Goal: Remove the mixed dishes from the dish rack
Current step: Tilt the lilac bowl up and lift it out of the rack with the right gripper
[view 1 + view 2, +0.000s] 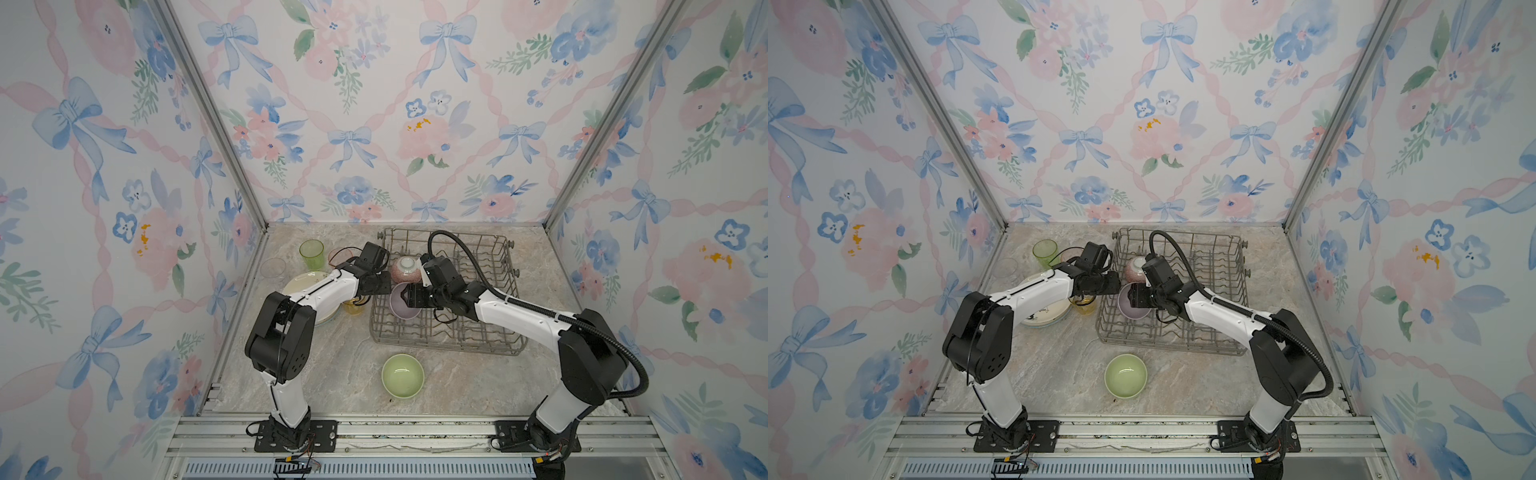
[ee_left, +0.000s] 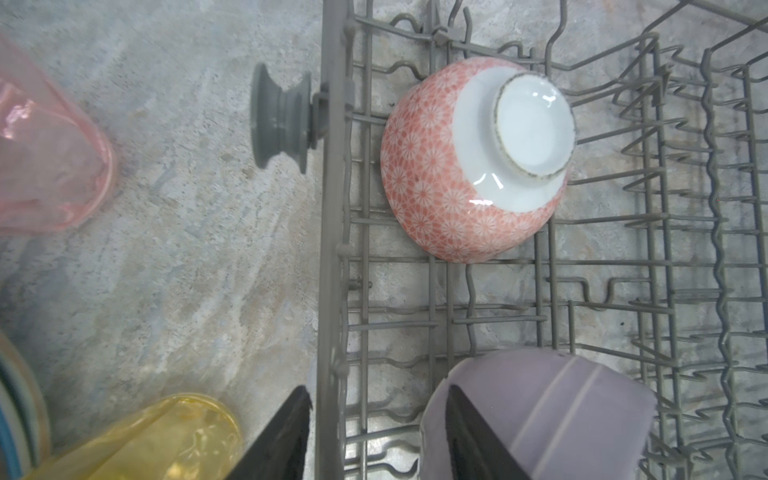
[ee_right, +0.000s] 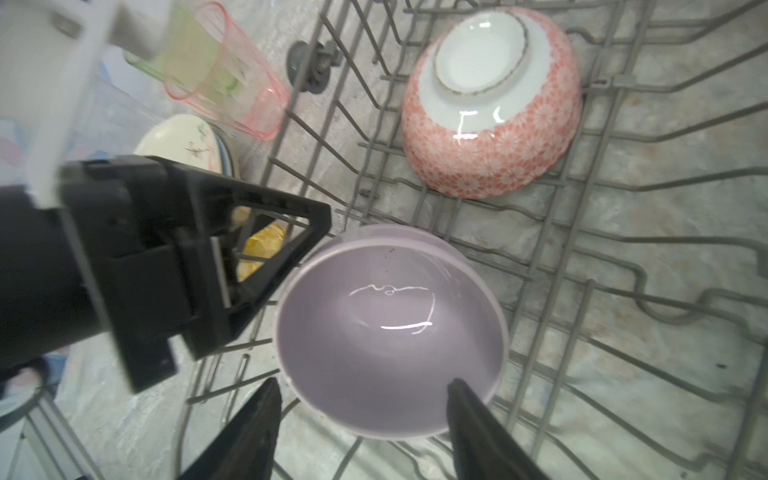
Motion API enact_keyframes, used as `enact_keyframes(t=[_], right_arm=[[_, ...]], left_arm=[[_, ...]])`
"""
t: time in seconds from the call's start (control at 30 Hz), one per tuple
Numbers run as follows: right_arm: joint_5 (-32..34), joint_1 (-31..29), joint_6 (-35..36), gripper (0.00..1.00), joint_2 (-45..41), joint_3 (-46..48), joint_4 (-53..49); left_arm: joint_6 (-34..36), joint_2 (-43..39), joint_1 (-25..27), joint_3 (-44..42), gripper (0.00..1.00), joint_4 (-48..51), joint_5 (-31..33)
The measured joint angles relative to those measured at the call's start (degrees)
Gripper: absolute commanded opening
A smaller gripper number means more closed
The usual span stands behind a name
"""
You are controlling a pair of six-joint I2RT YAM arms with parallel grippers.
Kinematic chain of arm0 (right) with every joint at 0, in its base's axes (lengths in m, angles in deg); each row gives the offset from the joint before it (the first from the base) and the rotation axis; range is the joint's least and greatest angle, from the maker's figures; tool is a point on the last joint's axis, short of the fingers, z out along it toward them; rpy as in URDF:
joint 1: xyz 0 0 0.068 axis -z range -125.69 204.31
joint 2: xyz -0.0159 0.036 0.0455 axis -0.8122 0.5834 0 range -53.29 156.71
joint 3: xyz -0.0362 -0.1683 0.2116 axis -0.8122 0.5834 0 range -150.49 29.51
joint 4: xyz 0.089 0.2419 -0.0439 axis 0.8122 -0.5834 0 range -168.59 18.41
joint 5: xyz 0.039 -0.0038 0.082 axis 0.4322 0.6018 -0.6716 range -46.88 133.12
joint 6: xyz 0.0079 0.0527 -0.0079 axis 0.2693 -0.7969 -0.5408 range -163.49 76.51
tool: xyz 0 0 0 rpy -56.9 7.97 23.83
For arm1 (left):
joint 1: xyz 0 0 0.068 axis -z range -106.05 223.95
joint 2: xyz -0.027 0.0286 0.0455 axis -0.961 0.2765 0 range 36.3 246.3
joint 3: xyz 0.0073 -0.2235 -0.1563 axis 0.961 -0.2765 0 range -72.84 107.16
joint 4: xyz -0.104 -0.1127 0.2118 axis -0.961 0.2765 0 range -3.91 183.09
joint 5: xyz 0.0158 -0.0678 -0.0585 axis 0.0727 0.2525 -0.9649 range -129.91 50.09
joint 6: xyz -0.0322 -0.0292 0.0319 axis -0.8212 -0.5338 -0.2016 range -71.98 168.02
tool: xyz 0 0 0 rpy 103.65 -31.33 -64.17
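The lilac bowl point(image 3: 386, 324) is seen inside the dish rack point(image 1: 478, 332), its mouth turned toward the right claw point(image 3: 363, 382), which is held released with jaws astride the bowl's rim. The pink bowl point(image 3: 490, 124) is overturned just beyond. The left claw point(image 2: 378, 390) is likewise spread, straddling the rack's side wall. The green bowl point(image 1: 402, 376) is set on the surface point(image 1: 332, 374).

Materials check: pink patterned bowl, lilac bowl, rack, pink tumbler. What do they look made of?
Pink bowl: likely glazed ceramic; sharp glossy highlights, darker bare-looking foot ring.
Lilac bowl: glazed ceramic, possibly melamine; smooth sheen, crisp reflections.
Dish rack: metal wire, seemingly with matte grey coating.
Pink tumbler: translucent, probably plastic; glass not excluded.
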Motion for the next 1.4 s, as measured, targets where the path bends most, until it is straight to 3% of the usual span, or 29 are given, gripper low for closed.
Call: enact_keyframes(t=[0.33,0.5,0.73,0.93,1.17,1.27,1.4], right_arm=[[3.4,1.7,3.4,0.65,1.1,-0.3,-4.5],[3.1,2.4,4.0,0.65,3.1,-1.8,-4.3],[2.2,2.6,4.3,0.61,7.4,-2.5,-2.5],[1.6,3.3,4.0,0.45,9.0,-4.2,-1.3],[1.9,3.4,3.6,0.43,12.7,-8.5,-1.4],[1.9,3.6,3.3,0.35,15.0,-9.7,-1.5],[1.9,3.9,2.8,0.33,16.7,-10.4,-1.9]], left_arm=[[-0.1,-2.3,0.0,0.0,0.72,-0.1,0.3],[-0.3,-4.7,0.0,0.0,0.98,-0.2,0.9],[-0.4,-6.0,0.1,-0.7,0.98,-0.3,1.9],[-0.4,-7.8,0.1,-2.0,0.98,-0.1,2.9],[-0.6,-13.0,1.2,-3.8,0.98,0.0,4.1],[-0.7,-15.1,2.1,-5.4,0.98,-0.1,4.2],[-0.7,-17.2,3.1,-7.4,0.98,0.0,4.4]])
